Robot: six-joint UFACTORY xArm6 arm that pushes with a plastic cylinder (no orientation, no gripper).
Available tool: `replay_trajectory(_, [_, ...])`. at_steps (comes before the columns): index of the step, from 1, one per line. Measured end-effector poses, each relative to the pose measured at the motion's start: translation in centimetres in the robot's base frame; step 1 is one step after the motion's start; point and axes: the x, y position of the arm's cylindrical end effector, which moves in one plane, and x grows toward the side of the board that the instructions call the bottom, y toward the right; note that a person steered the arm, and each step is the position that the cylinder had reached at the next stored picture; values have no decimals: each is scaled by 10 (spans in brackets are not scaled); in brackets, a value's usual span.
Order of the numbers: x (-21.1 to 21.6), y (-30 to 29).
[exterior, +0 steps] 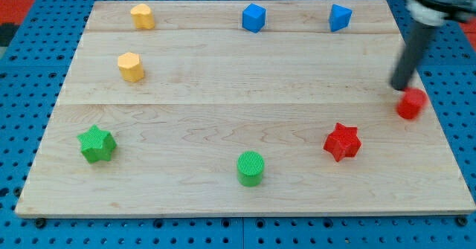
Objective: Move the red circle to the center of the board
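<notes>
tip (402, 87) touching red circle (410, 104) top | wood-grain board (223, 78)

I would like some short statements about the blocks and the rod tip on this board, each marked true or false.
1. My tip is just above the red circle in the view. True.
2. The red circle is at the board's center. False: it sits near the view's right edge.
3. Two blue blocks lie along the view's top. True.
4. The green star is at the view's right. False: it is at the lower left.
5. The red star touches the red circle. False: they are apart.
</notes>
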Motion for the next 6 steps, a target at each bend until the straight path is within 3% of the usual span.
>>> replay_trajectory(1, [-3, 36])
replay_trajectory(2, [56, 50])
replay_trajectory(4, [30, -41])
replay_trajectory(5, [76, -11])
replay_trajectory(6, [68, -7])
